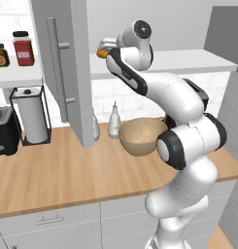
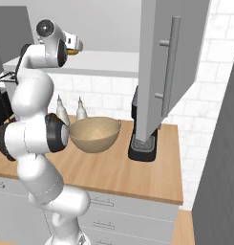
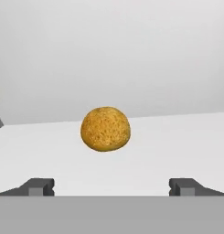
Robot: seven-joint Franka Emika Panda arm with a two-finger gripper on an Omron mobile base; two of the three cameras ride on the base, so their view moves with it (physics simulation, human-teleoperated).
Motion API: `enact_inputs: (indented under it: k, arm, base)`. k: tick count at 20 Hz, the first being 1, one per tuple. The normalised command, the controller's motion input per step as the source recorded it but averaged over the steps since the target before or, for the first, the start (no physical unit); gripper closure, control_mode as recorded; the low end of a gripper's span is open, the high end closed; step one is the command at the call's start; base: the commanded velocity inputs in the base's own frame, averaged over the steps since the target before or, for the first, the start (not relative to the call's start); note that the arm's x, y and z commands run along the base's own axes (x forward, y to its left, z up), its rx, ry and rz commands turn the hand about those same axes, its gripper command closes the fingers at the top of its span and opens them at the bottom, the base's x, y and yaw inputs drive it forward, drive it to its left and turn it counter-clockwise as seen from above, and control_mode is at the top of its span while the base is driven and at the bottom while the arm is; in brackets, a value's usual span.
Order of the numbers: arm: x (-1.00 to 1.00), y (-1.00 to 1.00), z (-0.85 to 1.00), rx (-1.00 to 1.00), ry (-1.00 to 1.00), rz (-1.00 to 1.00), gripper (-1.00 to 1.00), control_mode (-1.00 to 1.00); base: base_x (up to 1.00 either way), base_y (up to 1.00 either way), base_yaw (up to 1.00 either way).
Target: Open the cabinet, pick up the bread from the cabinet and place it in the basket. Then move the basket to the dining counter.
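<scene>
The cabinet stands open, its grey door (image 1: 67, 73) (image 2: 171, 62) swung out with a long bar handle. Inside, on the white shelf, lies the bread (image 3: 105, 129), a small golden-brown lump, also peeking out beside the hand (image 1: 101, 51) (image 2: 75, 50). My gripper (image 3: 112, 186) (image 1: 108, 45) (image 2: 72, 44) is open and reaches into the cabinet, with the bread just ahead of the fingertips (image 3: 40, 186) and centred between them, not touched. The round tan basket (image 1: 139, 136) (image 2: 94, 134) rests on the wood worktop below. The dining counter is out of view.
Two white bottles (image 1: 114, 121) (image 2: 80, 111) stand behind the basket. A paper towel holder (image 1: 30, 114) and a toaster (image 1: 4, 130) sit at left, with jars (image 1: 23, 48) on a shelf above. A black coffee machine (image 2: 143, 141) stands under the open door.
</scene>
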Motion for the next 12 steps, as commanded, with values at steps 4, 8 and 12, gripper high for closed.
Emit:
enact_inputs:
  k: [4, 8, 12]
  arm:
    - [0.52, 0.21, -0.03, 0.00, 0.00, 0.00, -1.00, -1.00]
    - [0.41, 0.09, -0.09, 0.00, 0.00, 0.00, -1.00, -1.00]
    - [0.39, 0.03, -0.17, 0.00, 0.00, 0.00, -1.00, -1.00]
  base:
    - [0.00, 0.00, 0.00]
    - [0.00, 0.00, 0.00]
    - [0.00, 0.00, 0.00]
